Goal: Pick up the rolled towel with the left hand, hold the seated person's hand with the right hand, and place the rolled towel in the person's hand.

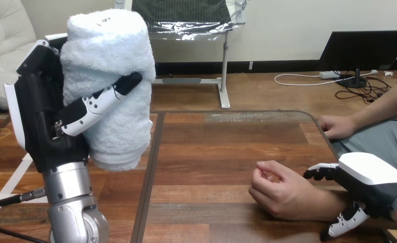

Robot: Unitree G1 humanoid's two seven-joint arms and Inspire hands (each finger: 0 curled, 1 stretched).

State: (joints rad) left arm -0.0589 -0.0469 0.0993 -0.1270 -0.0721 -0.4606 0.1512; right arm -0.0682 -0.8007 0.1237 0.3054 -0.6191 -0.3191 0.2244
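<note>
The rolled towel (pixel 110 86) is clasped upright in the left hand (pixel 42 121), raised above the table (pixel 211 152) at its left. Soft, light and squashy, it is judged best gripped mid-roll. The right hand (pixel 373 185) is set by the wrist of the person's hand (pixel 282 195); whether it grips cannot be told.

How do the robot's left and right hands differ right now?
The left hand is up high, the right hand low over the table. The left hand's fingers curl round the upright rolled towel; the right hand sits at the person's wrist. Both have white shells.
</note>
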